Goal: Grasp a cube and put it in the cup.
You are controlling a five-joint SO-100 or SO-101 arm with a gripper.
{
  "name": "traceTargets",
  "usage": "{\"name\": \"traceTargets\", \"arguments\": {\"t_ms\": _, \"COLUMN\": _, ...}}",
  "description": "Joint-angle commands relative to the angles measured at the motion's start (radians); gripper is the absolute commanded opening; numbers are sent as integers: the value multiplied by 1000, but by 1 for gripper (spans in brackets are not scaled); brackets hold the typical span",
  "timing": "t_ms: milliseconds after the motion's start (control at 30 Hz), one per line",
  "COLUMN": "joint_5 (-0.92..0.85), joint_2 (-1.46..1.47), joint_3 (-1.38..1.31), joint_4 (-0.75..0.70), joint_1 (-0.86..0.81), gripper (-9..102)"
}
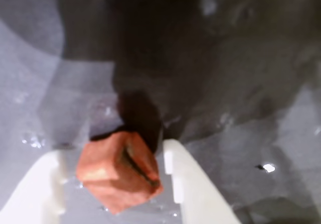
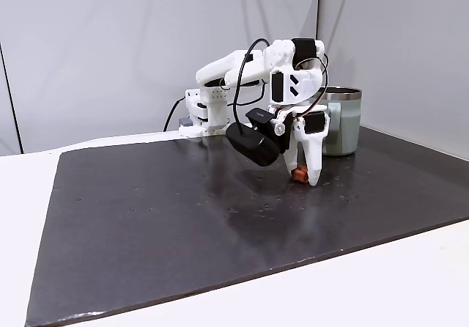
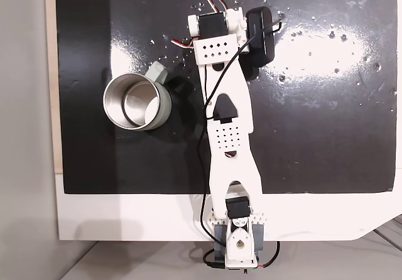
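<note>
Cup (image 2: 342,122) just behind arm (image 3: 227,123) on black mat (image 2: 161,202). Tool (image 1: 118,179) pinches tilted reddish-orange cube (image 1: 118,171), edges notched, down at mat level.

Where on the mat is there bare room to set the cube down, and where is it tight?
Bare black mat lies open on the side of the arm away from the cup in the top-down fixed view, and across the near half in the side fixed view. It is crowded between cup and arm, and at the claw, down around the cube.
</note>
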State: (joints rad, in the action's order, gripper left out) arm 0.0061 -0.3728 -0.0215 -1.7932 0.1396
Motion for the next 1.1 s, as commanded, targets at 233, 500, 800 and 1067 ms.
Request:
{"name": "traceTargets", "arguments": {"t_ms": 233, "joint_5": -5, "joint_2": -28, "joint_3": -17, "joint_4": -8, "joint_1": 18, "gripper": 8}}
{"name": "traceTargets", "arguments": {"t_ms": 500, "joint_5": 5, "joint_2": -183, "joint_3": 57, "joint_4": -8, "joint_1": 17, "gripper": 7}}
{"name": "traceTargets", "arguments": {"t_ms": 800, "joint_5": 12, "joint_2": -531, "joint_3": 245, "joint_4": -6, "joint_1": 26, "gripper": 8}}
{"name": "traceTargets", "arguments": {"t_ms": 1067, "joint_5": 11, "joint_2": -884, "joint_3": 459, "joint_4": -5, "joint_1": 29, "gripper": 8}}
